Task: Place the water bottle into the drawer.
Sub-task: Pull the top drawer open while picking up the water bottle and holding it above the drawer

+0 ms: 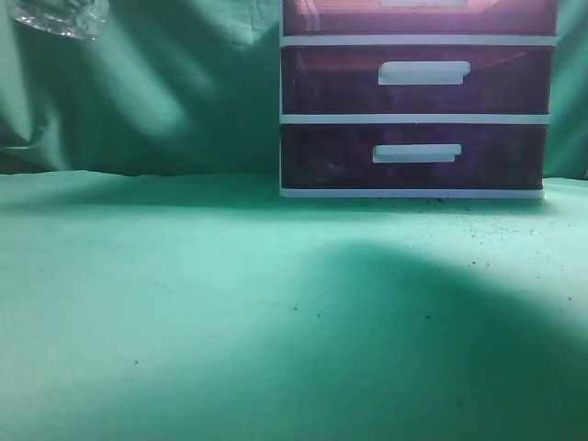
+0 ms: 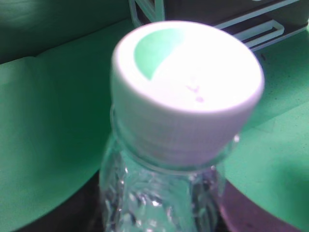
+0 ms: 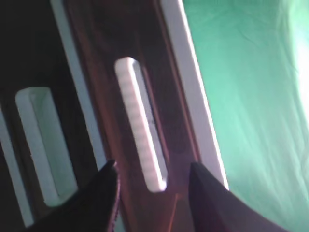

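Green cloth (image 1: 184,303) covers the table and hangs as a backdrop behind it. At the far edge, toward the right, stands a white-framed drawer unit (image 1: 418,118) with dark purple-brown translucent fronts and white handles. Only the bottom strip of the top drawer (image 1: 418,16) shows at the upper border of the exterior view, with a sliver of its handle; the middle drawer (image 1: 418,81) and bottom drawer (image 1: 413,156) are fully seen and sit flush in the frame.

The water bottle (image 2: 186,111) is off the table: its clear, ribbed plastic appears at the top left corner of the exterior view, well to the left of the unit. From the left wrist camera its white screw cap (image 2: 188,87) fills the frame, seen from above, with the clear shoulder below it and the cloth and the unit's white frame beyond. The left gripper is holding the bottle up off the table.

The right gripper (image 3: 152,186) has its two dark fingers (image 3: 104,193) spread apart, straddling the near end of a white drawer handle (image 3: 141,123) without clearly touching it. Which drawer this handle belongs to cannot be told from that view.
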